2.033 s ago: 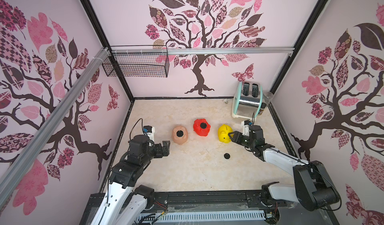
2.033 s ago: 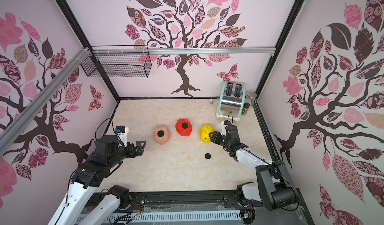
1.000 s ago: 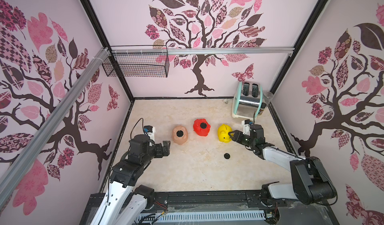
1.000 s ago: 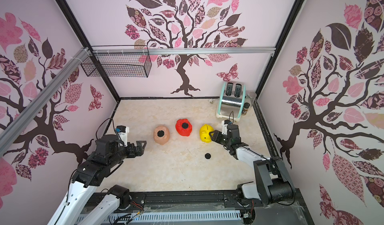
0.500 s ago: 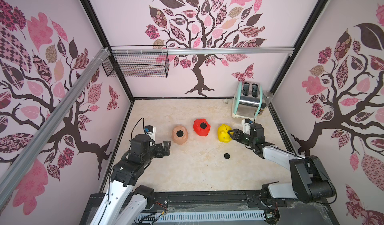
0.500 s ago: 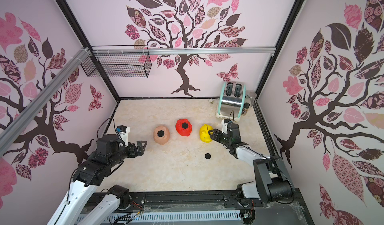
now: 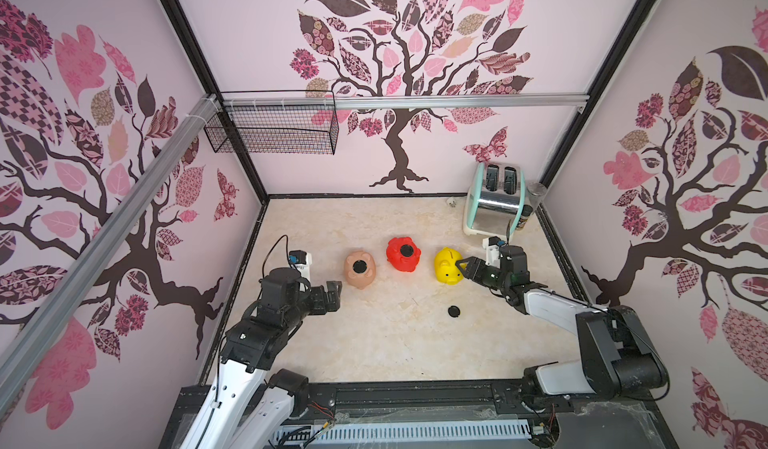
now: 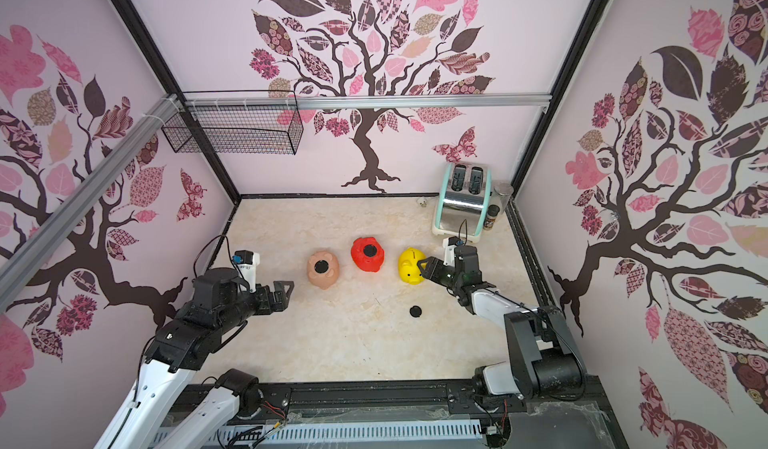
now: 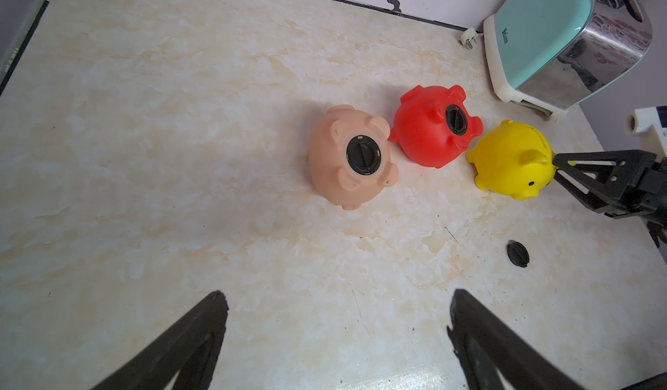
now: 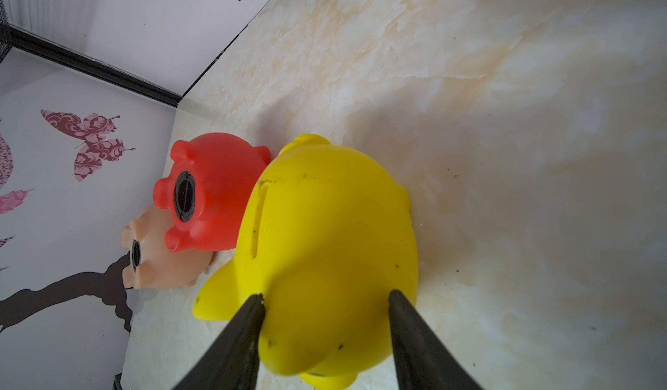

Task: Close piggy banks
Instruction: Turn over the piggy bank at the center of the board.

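Piggy banks (image 7: 403,253) — marble tabletop (image 7: 374,343), tree-patterned walls (image 7: 249,31)

You can't see the belly of the yellow pig (image 10: 325,207) from any camera — it's turned to the table (image 10: 505,153). The fingertips of the right gripper (image 10: 325,294) flank its blurred head; whether they press it, you can't tell. In the right wrist view the red pig (image 10: 213,189) hides part of the peach pig (image 10: 162,267).

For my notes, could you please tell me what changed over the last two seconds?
Almost nothing: the right gripper stays astride the glossy yellow plastic piggy bank, shifting only slightly. The peach-pink plastic pig, red plastic pig, loose black round plug and open left gripper stayed put.
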Robot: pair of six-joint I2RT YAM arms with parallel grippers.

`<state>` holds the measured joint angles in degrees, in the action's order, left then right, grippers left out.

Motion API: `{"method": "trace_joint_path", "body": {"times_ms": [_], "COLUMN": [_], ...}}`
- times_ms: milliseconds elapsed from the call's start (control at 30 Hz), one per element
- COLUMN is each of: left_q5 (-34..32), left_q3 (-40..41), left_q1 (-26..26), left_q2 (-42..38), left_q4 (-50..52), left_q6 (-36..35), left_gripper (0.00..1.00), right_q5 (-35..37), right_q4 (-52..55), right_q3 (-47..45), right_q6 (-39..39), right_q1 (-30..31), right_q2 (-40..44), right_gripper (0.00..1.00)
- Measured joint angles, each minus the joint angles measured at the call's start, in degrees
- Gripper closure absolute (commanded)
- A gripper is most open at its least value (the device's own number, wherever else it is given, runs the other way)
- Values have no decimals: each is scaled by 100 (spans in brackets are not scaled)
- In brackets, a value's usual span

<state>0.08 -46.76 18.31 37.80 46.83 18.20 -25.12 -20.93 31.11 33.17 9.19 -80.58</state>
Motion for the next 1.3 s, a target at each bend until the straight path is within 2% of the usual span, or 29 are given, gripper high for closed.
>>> {"method": "trace_joint_path", "body": {"times_ms": [667, 1100, 1300], "left_q5": [0, 15, 17], "left_q3": [0, 0, 0], "left_q1": [7, 9, 15], "left_q2": [0, 72, 76], "left_q4": [-2, -2, -2], "left_q6": [0, 0, 0], "left_gripper": [2, 2, 2], "right_q5": [-177, -315, -326], "right_q4": [-181, -291, -286], "right_q3": [39, 39, 39], "right_q6": [201, 361, 439], "right_q1": [-164, -306, -369], "right_q2": [-83, -184, -199], "right_gripper": [57, 57, 53]}}
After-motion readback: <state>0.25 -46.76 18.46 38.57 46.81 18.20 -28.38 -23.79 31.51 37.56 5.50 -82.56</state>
